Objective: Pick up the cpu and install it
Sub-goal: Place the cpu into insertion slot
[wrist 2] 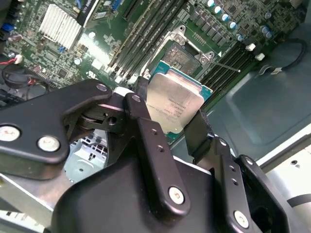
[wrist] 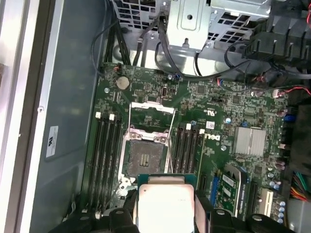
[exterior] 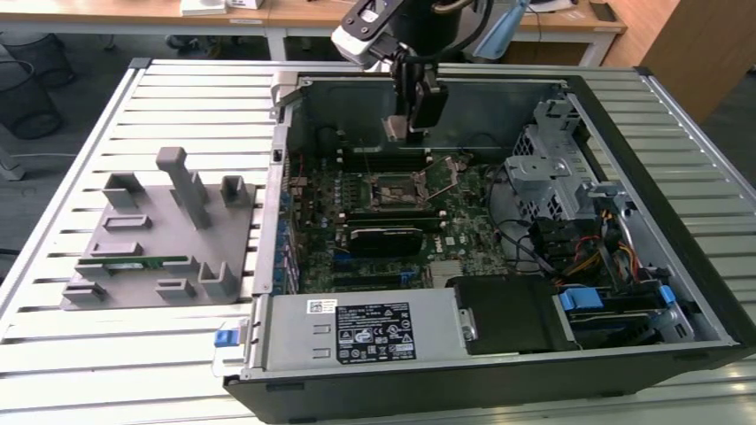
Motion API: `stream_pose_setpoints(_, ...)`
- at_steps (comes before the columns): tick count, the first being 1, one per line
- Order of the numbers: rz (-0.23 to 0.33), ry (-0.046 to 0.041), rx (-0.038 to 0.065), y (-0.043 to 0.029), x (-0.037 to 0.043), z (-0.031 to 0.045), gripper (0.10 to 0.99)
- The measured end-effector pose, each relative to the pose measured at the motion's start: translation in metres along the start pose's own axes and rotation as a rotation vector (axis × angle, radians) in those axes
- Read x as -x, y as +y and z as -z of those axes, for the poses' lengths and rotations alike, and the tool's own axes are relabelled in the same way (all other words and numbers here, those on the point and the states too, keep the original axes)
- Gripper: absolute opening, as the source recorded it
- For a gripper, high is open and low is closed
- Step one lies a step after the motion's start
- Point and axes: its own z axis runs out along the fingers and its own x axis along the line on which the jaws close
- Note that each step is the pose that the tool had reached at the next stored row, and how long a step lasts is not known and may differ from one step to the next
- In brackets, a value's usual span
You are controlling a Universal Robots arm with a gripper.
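In the exterior view, the gripper (exterior: pixel 412 122) hangs over the open computer case (exterior: pixel 661 292). It is high above the empty socket (exterior: pixel 396 190) and a little toward the back wall from it.

In the second wrist view, two black fingers (wrist 2: pixel 146 130) squeeze the cpu (wrist 2: pixel 175 104), one on each side. The shiny square is up in the air. The socket lies just past its far edge, and they are not touching.

In the first wrist view, the cpu sits in the gripper, just beside the socket. The lid frame (wrist: pixel 153 114) stands open on the socket's other side. I think the cpu's sides line up almost straight with the socket, but it is not over the middle yet.
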Motion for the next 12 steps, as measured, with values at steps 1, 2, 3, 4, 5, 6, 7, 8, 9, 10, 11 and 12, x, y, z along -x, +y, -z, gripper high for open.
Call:
stream_pose_setpoints(1, -0.007, 0.0000, 0.000, 0.0000, -0.0004, -0.0018, 0.541)
stream_pose_setpoints(2, -0.015, -0.0002, 0.000, 0.0001, -0.0007, -0.0036, 0.541)
stream_pose_setpoints(3, -0.023, -0.0003, -0.001, 0.0001, -0.0010, -0.0053, 0.541)
stream_pose_setpoints(4, -0.031, -0.0005, -0.001, 0.0001, -0.0014, -0.0071, 0.541)
stream_pose_setpoints(5, -0.037, -0.0006, -0.001, 0.0001, -0.0017, -0.0089, 0.541)
stream_pose_setpoints(6, -0.040, -0.0008, -0.001, 0.0001, -0.0021, -0.0107, 0.541)
stream_pose_setpoints(7, -0.042, -0.0009, -0.001, 0.0002, -0.0027, -0.0126, 0.541)
stream_pose_setpoints(8, -0.042, -0.0008, -0.001, 0.0002, -0.0030, -0.0143, 0.541)
stream_pose_setpoints(9, -0.042, -0.0008, -0.001, 0.0003, -0.0030, -0.0156, 0.541)
stream_pose_setpoints(10, -0.042, -0.0008, -0.001, 0.0003, -0.0031, -0.0166, 0.541)
stream_pose_setpoints(11, -0.043, -0.0008, -0.001, 0.0002, -0.0031, -0.0174, 0.541)
stream_pose_setpoints(12, -0.044, -0.0008, -0.001, 0.0002, -0.0032, -0.0182, 0.541)
